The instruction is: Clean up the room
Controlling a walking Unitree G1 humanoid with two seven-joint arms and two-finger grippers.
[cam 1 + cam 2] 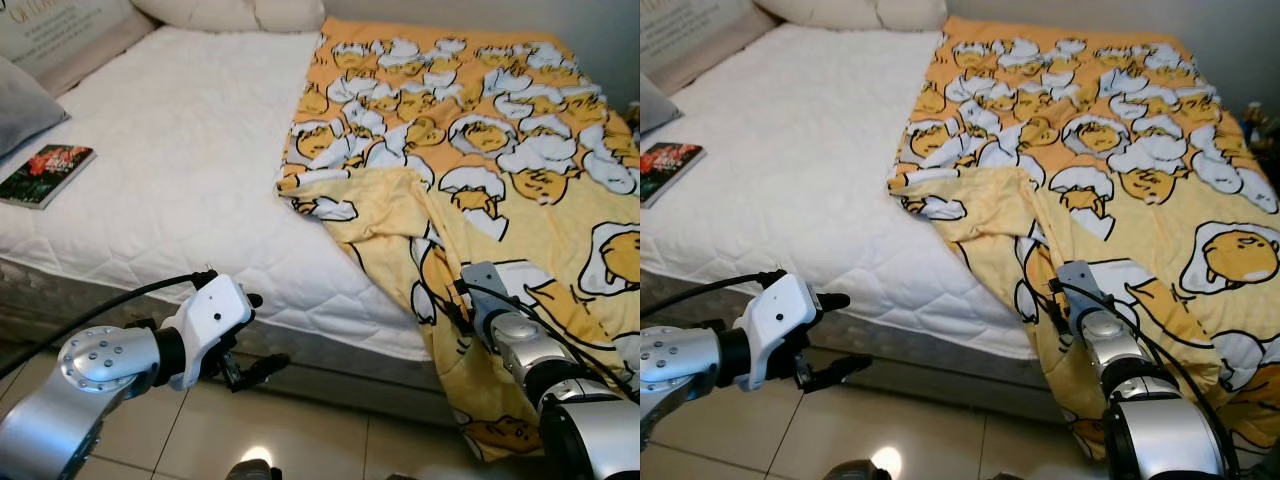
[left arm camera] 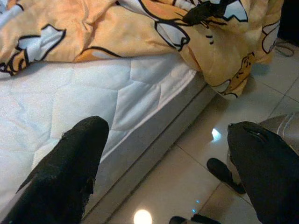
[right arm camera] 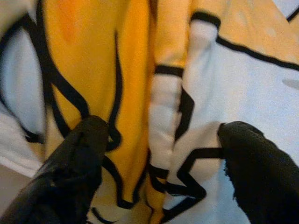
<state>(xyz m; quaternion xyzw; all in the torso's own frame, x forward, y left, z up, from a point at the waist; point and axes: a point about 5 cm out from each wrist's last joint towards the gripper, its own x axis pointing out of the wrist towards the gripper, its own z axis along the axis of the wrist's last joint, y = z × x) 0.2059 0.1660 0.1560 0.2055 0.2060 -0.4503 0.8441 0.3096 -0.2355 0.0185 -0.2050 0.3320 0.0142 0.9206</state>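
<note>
bed edge: blanket folds between spread right pincer.

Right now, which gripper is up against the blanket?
The right gripper: its open fingers press into the yellow blanket. The left gripper hovers open beside the mattress.

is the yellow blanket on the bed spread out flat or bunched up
Partly bunched. The blanket lies flat near the pillows, but its near corner is folded back and creased, hanging over the mattress edge.

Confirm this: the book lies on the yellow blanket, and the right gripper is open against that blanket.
Not quite. The book lies on the bare white mattress, apart from the yellow blanket, as the left eye view shows. The right gripper is indeed open against the blanket.
</note>
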